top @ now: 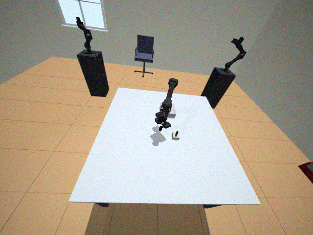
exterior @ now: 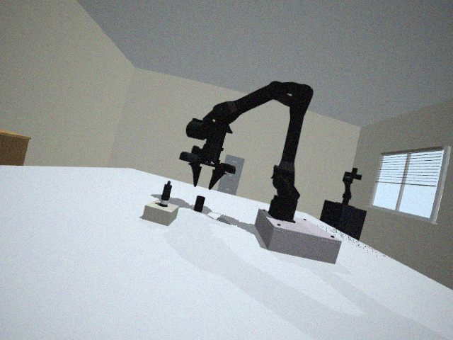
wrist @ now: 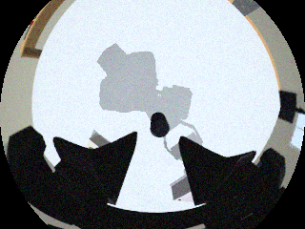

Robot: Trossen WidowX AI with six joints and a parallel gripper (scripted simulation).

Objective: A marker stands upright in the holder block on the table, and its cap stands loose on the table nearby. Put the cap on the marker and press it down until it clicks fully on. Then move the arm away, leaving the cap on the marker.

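Observation:
The black marker (top: 176, 132) (exterior: 166, 190) stands upright, narrow tip up, in the cream holder block (top: 175, 137) (exterior: 155, 214). A corner of the block shows behind a finger in the wrist view. The black cap (top: 160, 128) (exterior: 199, 204) (wrist: 159, 125) stands upright and loose on the table, beside the block on the side toward the arm's base. My gripper (exterior: 202, 188) (wrist: 159, 137) points down, open and empty, with its fingertips a little above the cap. In the wrist view the cap shows just beyond the gap between the fingertips.
The arm's pale base box (top: 171, 115) (exterior: 301, 245) sits on the white table (top: 161, 174) (exterior: 110, 278), behind the cap and block. Two other arms on dark pedestals (top: 93, 73) (top: 218, 84) and an office chair (top: 144, 50) stand beyond the table.

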